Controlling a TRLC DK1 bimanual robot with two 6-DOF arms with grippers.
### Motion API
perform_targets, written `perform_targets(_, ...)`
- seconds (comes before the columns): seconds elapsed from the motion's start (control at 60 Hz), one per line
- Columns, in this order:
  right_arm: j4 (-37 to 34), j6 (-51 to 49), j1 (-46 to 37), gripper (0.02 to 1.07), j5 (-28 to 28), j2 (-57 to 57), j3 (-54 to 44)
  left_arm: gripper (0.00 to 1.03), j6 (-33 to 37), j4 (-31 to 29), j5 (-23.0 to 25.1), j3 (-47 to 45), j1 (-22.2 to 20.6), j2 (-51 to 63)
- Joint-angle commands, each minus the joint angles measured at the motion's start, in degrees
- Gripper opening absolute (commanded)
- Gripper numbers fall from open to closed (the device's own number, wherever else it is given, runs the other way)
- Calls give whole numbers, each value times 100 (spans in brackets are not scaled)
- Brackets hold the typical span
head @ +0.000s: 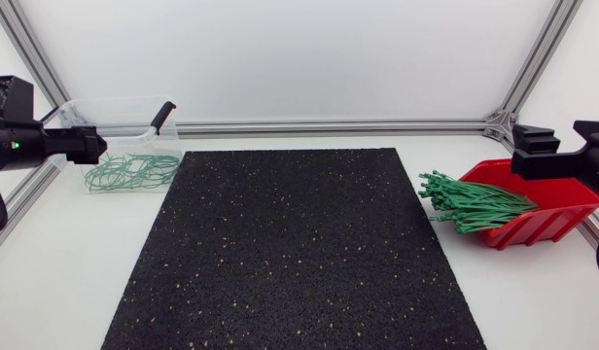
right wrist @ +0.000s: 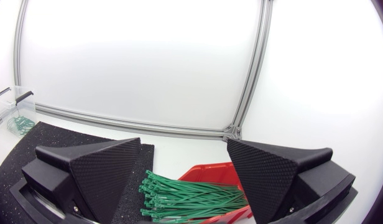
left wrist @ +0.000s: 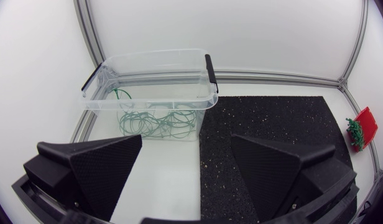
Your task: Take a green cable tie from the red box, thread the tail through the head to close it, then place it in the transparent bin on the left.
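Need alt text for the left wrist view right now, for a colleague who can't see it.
The left gripper is open and empty, facing the clear bin, which holds looped green ties. A black mat lies beside the bin, with the red box of straight ties at its far side.

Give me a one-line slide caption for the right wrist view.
Open right gripper poised over the green cable ties spilling from the red box, nothing grasped.
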Motion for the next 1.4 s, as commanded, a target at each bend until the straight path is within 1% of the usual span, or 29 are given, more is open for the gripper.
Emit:
perform_targets(0.0,153,-109,-51,103,-5,-217,-284,99,-156,216,-6,-526,-14,-420)
perform_targets(0.133,443,-109,-51,103,4,-744,-758,99,-200,681,-14,-1299,12,-1044)
perform_targets(0.3,503,16,-52,103,-115,-1197,-1194,99,-218,1112,-14,-2064,21,-1572)
perform_targets(0.367,526,93,-53,103,-193,-1440,-1420,99,-244,1411,-14,-2512,-14,-2037)
perform_targets(0.533,571,247,-55,103,-349,-1922,-1867,99,-262,1727,-41,-3163,-49,-2934)
perform_targets(0.65,600,348,-56,103,-453,-2241,-2164,99,-245,1808,-77,-3530,-26,-3507)
perform_targets(1.15,733,803,-60,103,-916,-3671,-3493,99,-422,2024,-240,-4506,-441,-4938)
perform_targets(1.383,733,805,-60,103,-919,-3680,-3500,99,-505,2127,-318,-4967,-637,-5613)
